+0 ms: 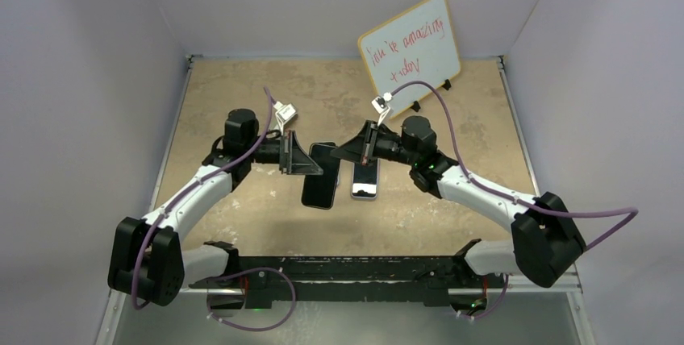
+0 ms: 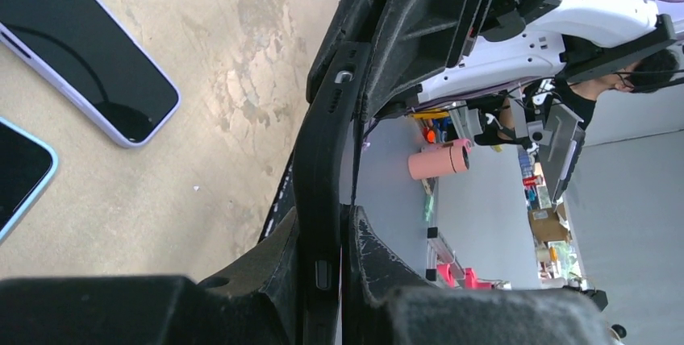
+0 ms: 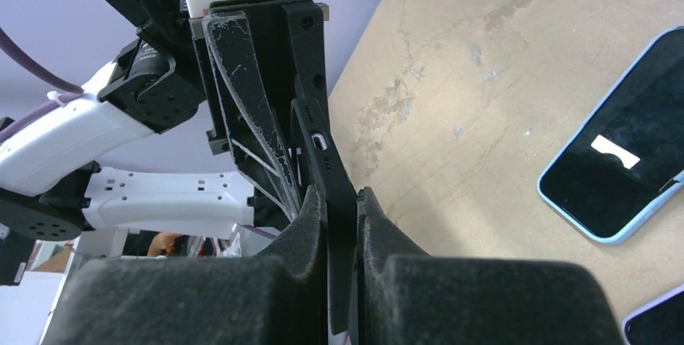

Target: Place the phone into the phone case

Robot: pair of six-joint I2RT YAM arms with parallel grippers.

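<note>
My left gripper [image 2: 329, 258] and right gripper [image 3: 340, 224] clamp the probably light, bendy phone case [image 2: 321, 143] by its rims at nine and three o'clock.

Left arm [image 1: 193, 192] and right arm [image 1: 484, 193] both sweep inward, elbows low, wrists level and facing each other. Left tool [image 1: 316, 166] is pinched tight on the case [image 3: 323, 151], and right tool [image 1: 345, 151] is clamped on its opposite edge.
</note>
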